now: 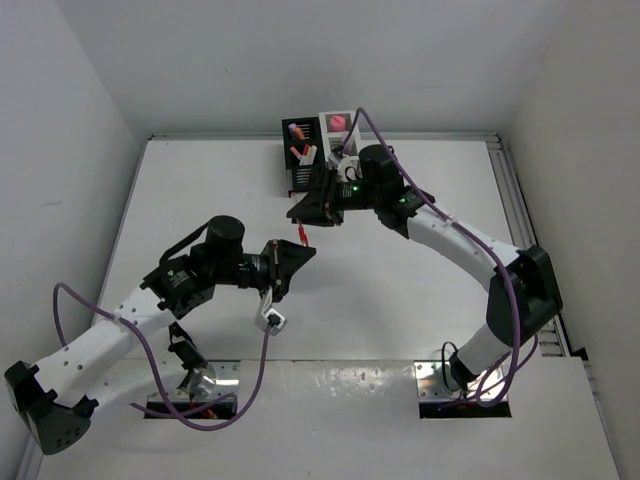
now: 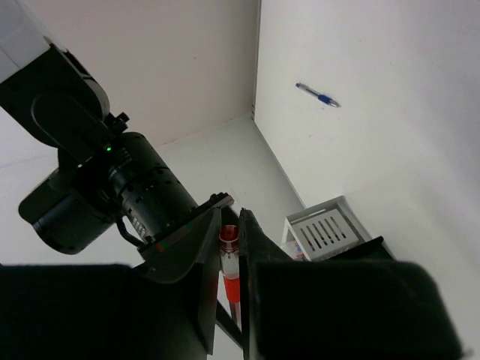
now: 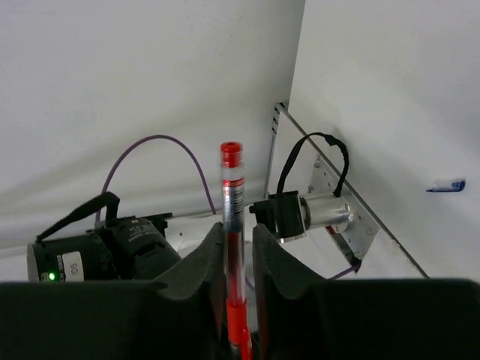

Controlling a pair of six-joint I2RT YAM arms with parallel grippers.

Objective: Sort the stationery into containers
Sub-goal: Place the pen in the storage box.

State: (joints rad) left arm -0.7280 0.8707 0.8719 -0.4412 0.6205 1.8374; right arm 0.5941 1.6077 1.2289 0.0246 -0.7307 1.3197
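Observation:
A red pen (image 1: 303, 233) hangs in the air between the two grippers, just in front of the containers. My left gripper (image 1: 297, 251) is shut on one end of the pen (image 2: 229, 262), which is pinched between the jaws. My right gripper (image 1: 304, 214) is around the other end of the pen (image 3: 232, 187). Its jaws are slightly apart: the pen rests against one finger and a gap shows at the other. The black container (image 1: 300, 152) and the white container (image 1: 338, 124) stand joined at the table's far edge, with stationery inside. The white container's slotted side (image 2: 326, 231) shows beyond my left gripper (image 2: 233, 214).
A blue pen (image 2: 319, 96) lies alone on the white table. Another small blue and white item (image 3: 446, 184) lies on the table, off to the right in the right wrist view. White walls close in the table. Purple cables (image 1: 262, 370) loop by the left arm.

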